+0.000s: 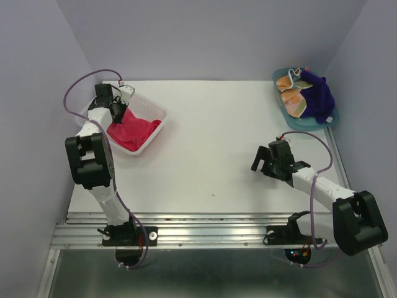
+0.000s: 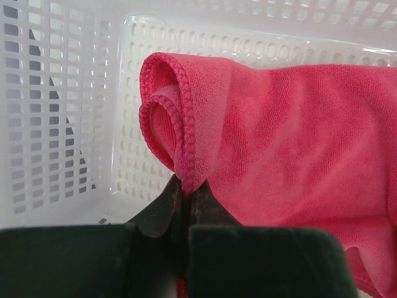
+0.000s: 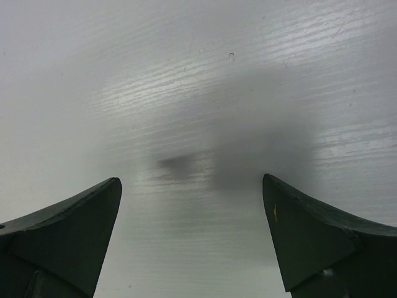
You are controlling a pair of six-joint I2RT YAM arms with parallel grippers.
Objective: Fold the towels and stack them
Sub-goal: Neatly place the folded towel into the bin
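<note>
Clamps the rolled, stitched hem of the bright pink-red terry cloth towel (image 2: 279, 136) in the left gripper (image 2: 185, 186), jaws pressed almost together on the fabric. Hides the actual pinch line behind the fold. Cuts off the towel's lower edge behind the dark finger bodies and the bottom of the left wrist view.

Remainder of that towel: bunched inside the white perforated plastic basket (image 2: 56, 124), toward its near-right side. Cannot tell from overhead whether the cloth laps over the rim. Left fingertips masked there by the wrist.

Right gripper (image 3: 192, 183): spread wide, holding nothing, over the bare white table (image 1: 211, 143), well to the right of the basket and nearer the arm bases. Shows only wood-grain surface and a blurred shadow in the right wrist view.

Far right of the basket, at the back: teal plastic tray (image 1: 277, 87) containing the crumpled orange cloth towel (image 1: 291, 99) and the dark purple-blue cloth towel (image 1: 319, 96), touching. Orange towel partly covered by the purple-blue one. Pattern too small to make out.
</note>
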